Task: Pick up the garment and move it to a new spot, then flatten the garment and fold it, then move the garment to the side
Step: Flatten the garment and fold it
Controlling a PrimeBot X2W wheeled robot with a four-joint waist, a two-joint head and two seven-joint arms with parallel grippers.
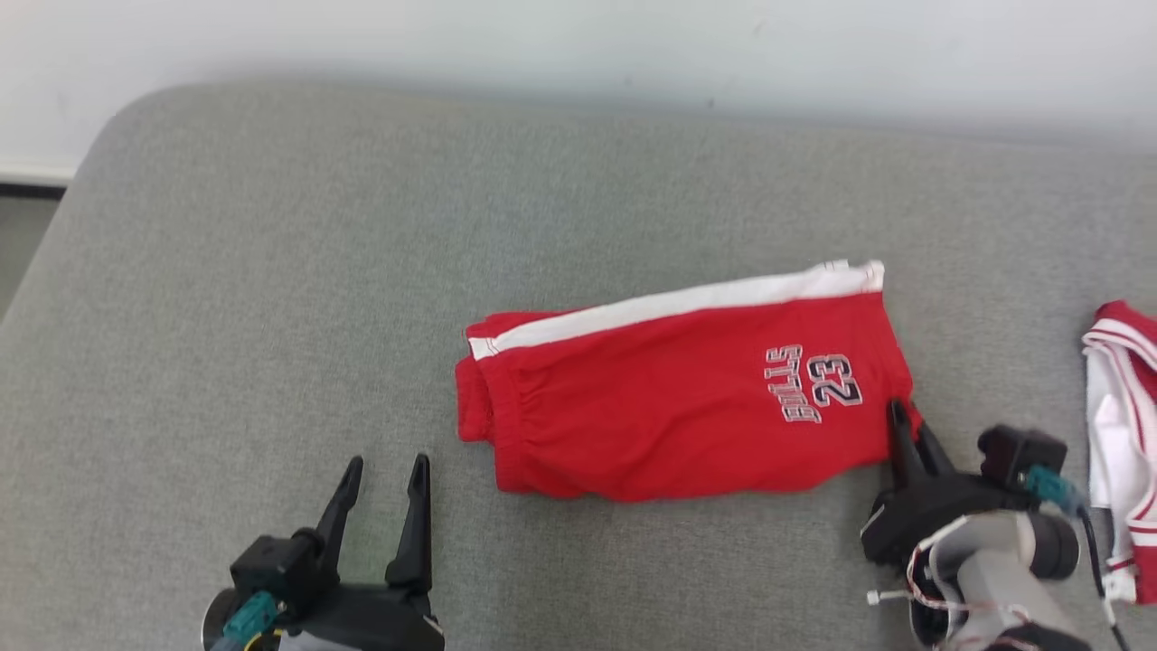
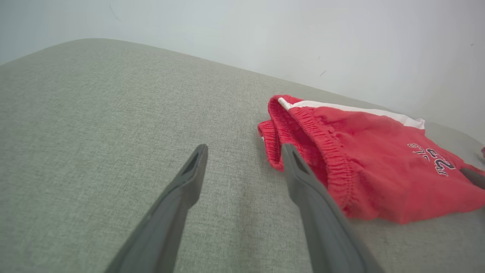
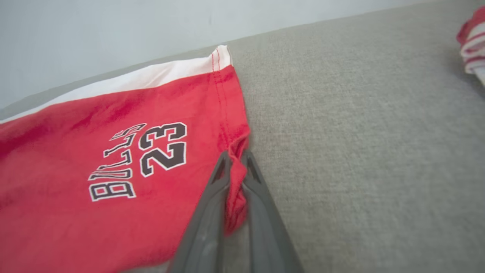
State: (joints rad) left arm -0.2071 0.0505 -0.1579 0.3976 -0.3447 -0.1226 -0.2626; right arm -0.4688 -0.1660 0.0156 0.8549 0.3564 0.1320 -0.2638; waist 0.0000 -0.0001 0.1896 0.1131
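The garment (image 1: pixel 678 398) is a pair of red shorts with a white side stripe and "BULLS 23" print, lying folded in the middle of the grey surface (image 1: pixel 271 271). My right gripper (image 1: pixel 908 429) is at its lower right hem corner, shut on a pinch of red cloth; in the right wrist view the garment (image 3: pixel 113 151) bunches between the fingers of the right gripper (image 3: pixel 237 161). My left gripper (image 1: pixel 386 466) stands open on the bare surface, left of the waistband. In the left wrist view the left gripper (image 2: pixel 242 151) holds nothing, with the garment (image 2: pixel 379 159) just to its right.
A second red and white garment (image 1: pixel 1125 434) lies at the right edge, also seen in the right wrist view as striped cloth (image 3: pixel 473 41). A pale wall (image 1: pixel 578 45) runs behind the grey surface. The surface's rounded corner is at the far left.
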